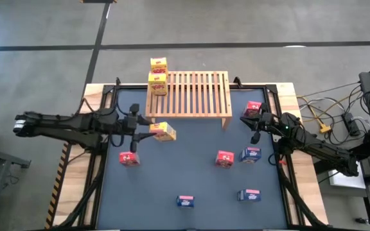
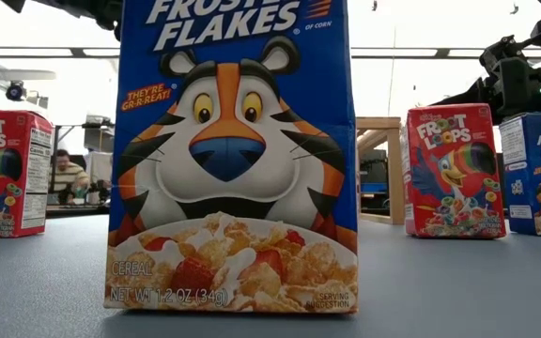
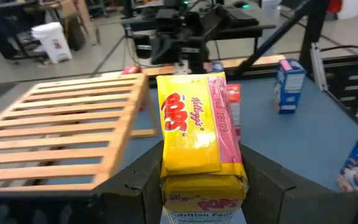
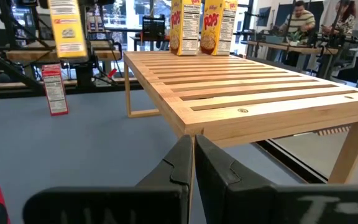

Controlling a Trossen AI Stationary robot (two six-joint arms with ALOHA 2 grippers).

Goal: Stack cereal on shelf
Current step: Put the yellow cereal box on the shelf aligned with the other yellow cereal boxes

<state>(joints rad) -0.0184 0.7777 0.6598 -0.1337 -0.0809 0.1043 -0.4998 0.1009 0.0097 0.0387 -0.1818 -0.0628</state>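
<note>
While a yellow box (image 1: 163, 131) is carried clamped between the fingers of the left tool (image 1: 148, 128), left of centre in the overhead picture, the step in hand is judged to be the delivery of the third yellow carton to the shelf (image 1: 191, 96). In the left wrist picture the same carton is seen gripped high on its sides, upright and clear of the worktop (image 1: 172, 179), with the slatted rack just beside it.

Two yellow boxes are already placed at the upper left corner of the rack: one (image 1: 157, 83) on the slats and one (image 1: 158, 64) above it in the picture; the right wrist picture shows them standing side by side at the far edge.

Lower left of the held carton, a red box (image 1: 129, 158) stands on the worktop. Towards the bottom centre a blue box (image 1: 185, 201) is seen, then a red one (image 1: 224, 159) touching or just beside a blue one (image 1: 250, 155), and another blue one (image 1: 250, 195) lower right. A third red box (image 1: 254, 108) stands at the right end of the rack.

The right tool (image 1: 257, 120) waits near that red box with its fingers pressed together and nothing between them.

The next move is judged to call for a lift over the rack's front edge and a set-down on the slats beside the two yellow boxes, kept upright, before the fingers are parted.
</note>
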